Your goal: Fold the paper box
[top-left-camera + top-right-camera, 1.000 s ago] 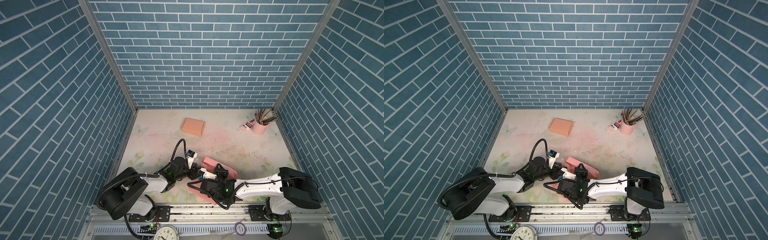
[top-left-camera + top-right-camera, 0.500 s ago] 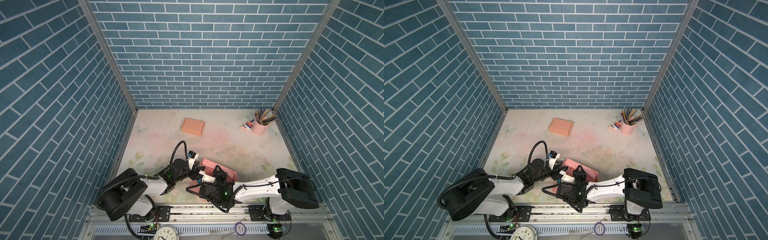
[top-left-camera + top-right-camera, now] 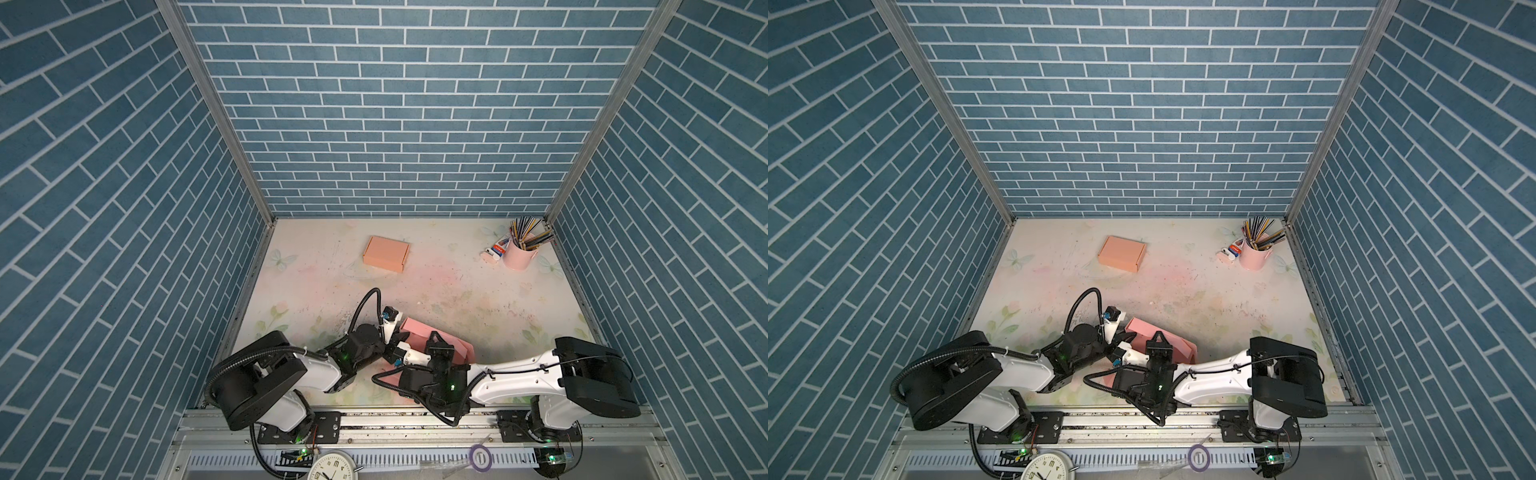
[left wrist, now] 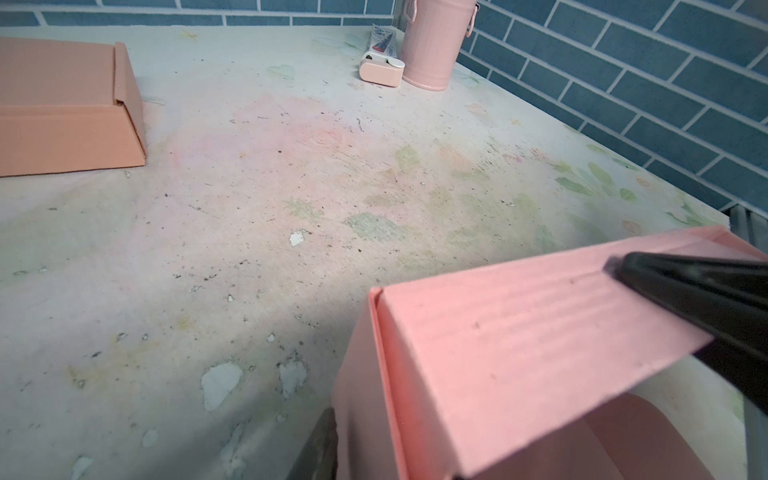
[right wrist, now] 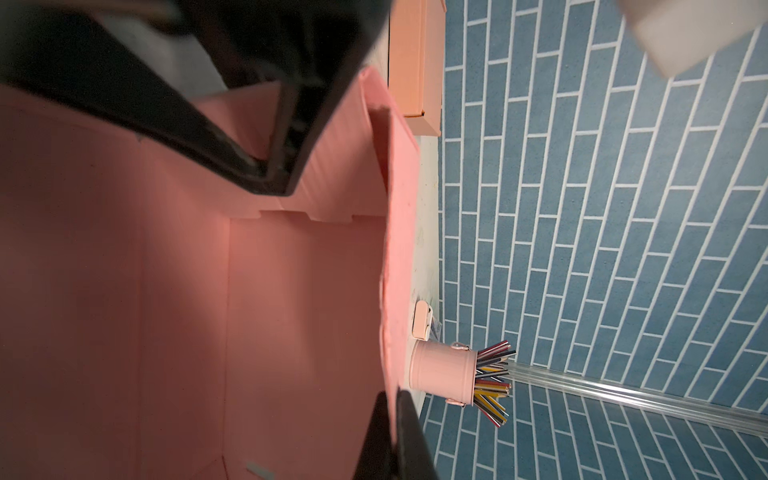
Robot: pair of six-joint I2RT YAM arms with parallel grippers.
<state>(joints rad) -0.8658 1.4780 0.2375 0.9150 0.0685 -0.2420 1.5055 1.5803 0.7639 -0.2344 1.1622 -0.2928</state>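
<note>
Counting one pink box (image 3: 417, 332), one orange box (image 3: 386, 253)

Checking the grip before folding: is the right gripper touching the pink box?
Touching. In the right wrist view the right gripper is shut on a wall of the pink box.

The pink paper box (image 5: 166, 291) is seen from inside, its thin side wall pinched between the closed fingers of the right gripper (image 5: 392, 419). The left gripper (image 5: 270, 174) is seen at an adjoining wall (only part of it is shown). Beyond, a closed orange box (image 5: 415, 62) and a pink cup (image 5: 440, 372) of pencils (image 5: 492, 382) are seen before a blue brick wall (image 5: 602, 249).
</note>
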